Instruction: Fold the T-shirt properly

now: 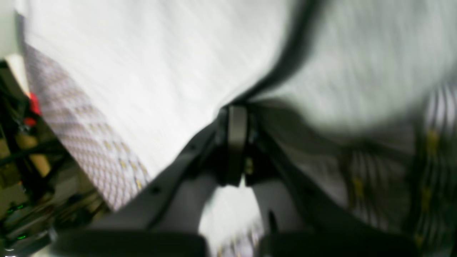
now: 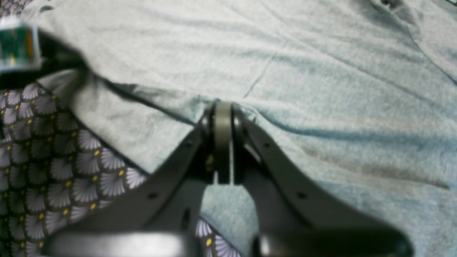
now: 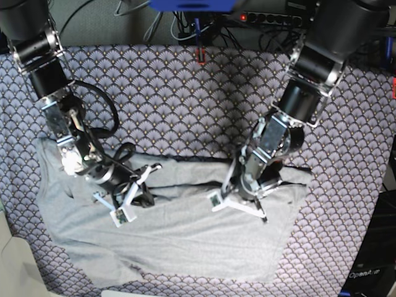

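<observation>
A purple fan-patterned tablecloth [image 3: 185, 99] covers the desk. Beyond its far edge, tangled black cables [image 3: 154, 21] and a power strip [image 3: 272, 17] with a red light lie in shadow.

Bare tablecloth [image 3: 179, 105] beyond both pincers is open; between them, the T-shirt [image 3: 185, 241] lies low and nearly flat, blocking nothing.

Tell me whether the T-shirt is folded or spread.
Partly folded: the T-shirt has its top edge doubled over along a crease; the rest lies spread on the tablecloth.
</observation>
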Action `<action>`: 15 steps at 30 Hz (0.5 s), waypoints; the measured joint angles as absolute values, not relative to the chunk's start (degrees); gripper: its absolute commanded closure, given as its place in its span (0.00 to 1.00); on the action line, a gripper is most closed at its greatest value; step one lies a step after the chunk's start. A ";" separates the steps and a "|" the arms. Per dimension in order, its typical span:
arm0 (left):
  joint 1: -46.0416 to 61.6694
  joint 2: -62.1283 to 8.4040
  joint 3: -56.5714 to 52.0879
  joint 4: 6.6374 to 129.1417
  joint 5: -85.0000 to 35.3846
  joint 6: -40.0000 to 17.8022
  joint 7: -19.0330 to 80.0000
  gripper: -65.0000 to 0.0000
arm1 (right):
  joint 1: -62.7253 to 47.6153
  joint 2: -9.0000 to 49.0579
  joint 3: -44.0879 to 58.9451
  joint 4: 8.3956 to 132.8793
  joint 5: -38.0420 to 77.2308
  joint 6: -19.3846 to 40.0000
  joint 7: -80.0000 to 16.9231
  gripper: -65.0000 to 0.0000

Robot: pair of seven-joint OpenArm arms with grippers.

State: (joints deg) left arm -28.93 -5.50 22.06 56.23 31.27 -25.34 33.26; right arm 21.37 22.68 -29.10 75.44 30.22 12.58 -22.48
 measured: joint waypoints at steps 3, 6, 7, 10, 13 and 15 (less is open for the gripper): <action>-28.58 -2.46 14.24 56.21 31.38 -12.01 27.40 1.00 | 20.86 22.70 -29.06 75.46 30.24 12.58 -22.04 1.00; -28.93 -1.69 8.99 56.25 32.12 -6.26 21.50 1.00 | 19.79 23.00 -29.10 75.44 30.24 12.60 -22.59 1.00; -28.95 -1.96 8.82 56.25 32.14 -6.13 20.93 1.00 | 19.66 23.14 -29.15 75.44 30.22 12.58 -22.72 1.00; -28.16 -2.35 8.82 56.23 32.14 -6.68 23.42 1.00 | 19.94 23.31 -29.15 75.44 30.24 12.58 -22.48 1.00; -26.17 -2.83 9.67 57.87 32.49 -16.71 24.56 1.00 | 19.92 23.97 -29.12 75.46 30.24 12.58 -22.39 1.00; -24.53 -3.49 9.93 60.77 32.01 -24.45 24.91 1.00 | 19.84 24.12 -29.06 75.44 30.00 12.58 -22.70 1.00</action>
State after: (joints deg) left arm -24.53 -3.49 9.93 60.77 32.01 -24.45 24.91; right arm 19.84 24.12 -29.06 75.44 30.00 12.58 -22.70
